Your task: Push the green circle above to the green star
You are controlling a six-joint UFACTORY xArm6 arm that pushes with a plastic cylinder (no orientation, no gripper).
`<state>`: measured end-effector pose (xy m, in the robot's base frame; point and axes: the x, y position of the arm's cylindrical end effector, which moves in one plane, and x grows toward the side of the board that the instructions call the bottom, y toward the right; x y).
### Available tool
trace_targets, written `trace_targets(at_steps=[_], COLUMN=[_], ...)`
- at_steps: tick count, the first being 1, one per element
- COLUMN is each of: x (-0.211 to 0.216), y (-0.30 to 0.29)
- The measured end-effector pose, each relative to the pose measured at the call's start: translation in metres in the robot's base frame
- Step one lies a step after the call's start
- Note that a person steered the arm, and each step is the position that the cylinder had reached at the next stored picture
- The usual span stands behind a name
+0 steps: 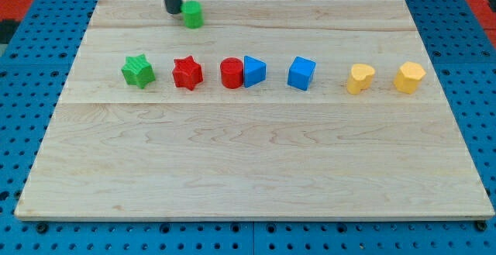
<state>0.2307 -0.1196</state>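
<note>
Moving at the upper left of the frame, my tip (pixel 172 11) touches the left side of the green circle (pixel 192 14); no jaws show, only the rod. Lower left sits the green star (pixel 138 71), well apart. Rightward along the table (pixel 248 162): red star (pixel 187 73), red cylinder (pixel 231 74), blue triangle (pixel 254 71), blue cube (pixel 301 74), two yellow blocks (pixel 359 78).

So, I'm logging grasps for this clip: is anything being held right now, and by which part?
Nothing is held. My tip only moves at the left side of the green circle, near the board's top edge; contact cannot be told.
</note>
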Motion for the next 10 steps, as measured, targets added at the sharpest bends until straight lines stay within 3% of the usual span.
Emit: trace_targets(at_steps=[1,2,4,5,7,8,10], x=[-0.039,-0.013,0.006,-0.036,0.043,0.043,0.088], y=[0.005,0.042,0.005,0.049,0.056,0.016,0.001])
